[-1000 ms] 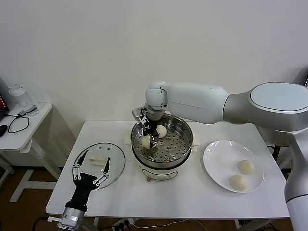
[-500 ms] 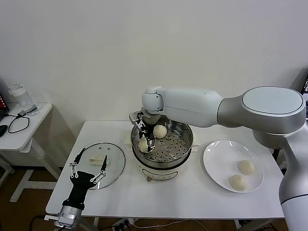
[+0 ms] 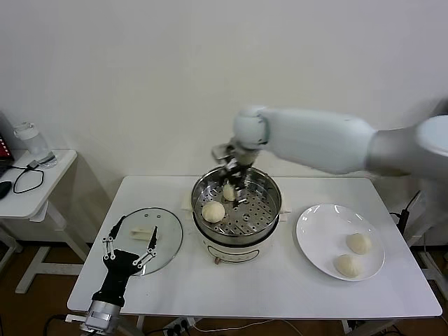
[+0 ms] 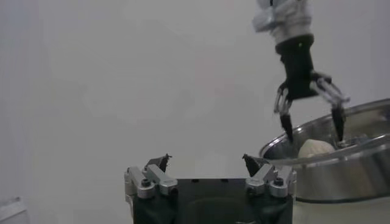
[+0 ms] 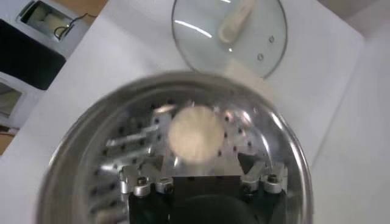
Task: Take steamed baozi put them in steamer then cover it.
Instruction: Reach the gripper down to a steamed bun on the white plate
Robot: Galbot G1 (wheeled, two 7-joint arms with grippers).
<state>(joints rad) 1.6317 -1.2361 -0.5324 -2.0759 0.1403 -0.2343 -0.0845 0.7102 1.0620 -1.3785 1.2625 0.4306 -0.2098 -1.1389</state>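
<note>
The steamer (image 3: pixel 246 235) stands mid-table on its cream base. Two baozi lie inside it: one (image 3: pixel 213 211) at the left of the floor, one (image 3: pixel 228 191) farther back, partly behind my right gripper (image 3: pixel 234 183). That gripper hangs open just above the basket's back and holds nothing. In the right wrist view it (image 5: pixel 201 163) hovers over a baozi (image 5: pixel 195 134). Two more baozi (image 3: pixel 359 243) (image 3: pixel 345 265) sit on the white plate (image 3: pixel 318 225). The glass cover (image 3: pixel 168 234) lies flat to the left. My left gripper (image 3: pixel 130 245) is open over its near edge.
The plate takes up the table's right side. A small white side table (image 3: pixel 31 189) with a jar (image 3: pixel 24 138) and a cable stands off to the left. The wall runs close behind the steamer. The left wrist view shows the right gripper (image 4: pixel 309 120) above the steamer (image 4: pixel 347 173).
My right gripper opened and left a baozi at the left of the steamer floor, then rose and swung toward the back right. The left arm has barely moved.
</note>
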